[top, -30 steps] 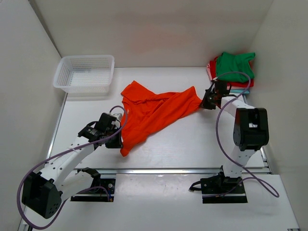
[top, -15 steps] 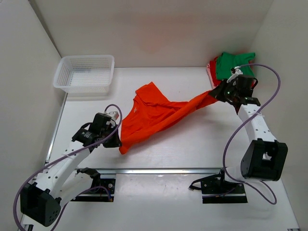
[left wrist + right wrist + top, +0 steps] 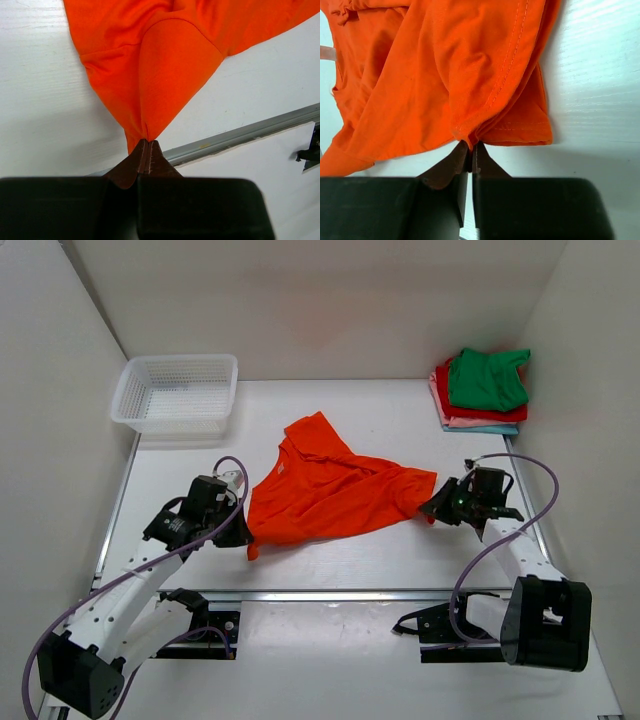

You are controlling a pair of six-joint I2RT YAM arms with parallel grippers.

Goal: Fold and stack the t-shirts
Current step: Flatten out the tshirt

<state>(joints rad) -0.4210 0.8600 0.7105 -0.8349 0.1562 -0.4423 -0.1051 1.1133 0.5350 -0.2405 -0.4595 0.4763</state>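
The orange t-shirt (image 3: 335,490) lies spread and wrinkled across the middle of the table. My left gripper (image 3: 243,536) is shut on its lower left corner; in the left wrist view the cloth (image 3: 150,75) fans out from the closed gripper (image 3: 147,142). My right gripper (image 3: 432,510) is shut on the shirt's right edge; the right wrist view shows the hem (image 3: 470,90) pinched at the gripper (image 3: 471,146). A stack of folded t-shirts (image 3: 483,390), green on top over red, pink and light blue, sits at the back right.
A white mesh basket (image 3: 177,392) stands at the back left. A metal rail (image 3: 350,593) runs along the table's near edge. White walls close in the left, back and right sides.
My right gripper has pulled the shirt's right edge from beside the stack toward the near side. The shirt has lowered and spread wider on the table. My left gripper barely moved.
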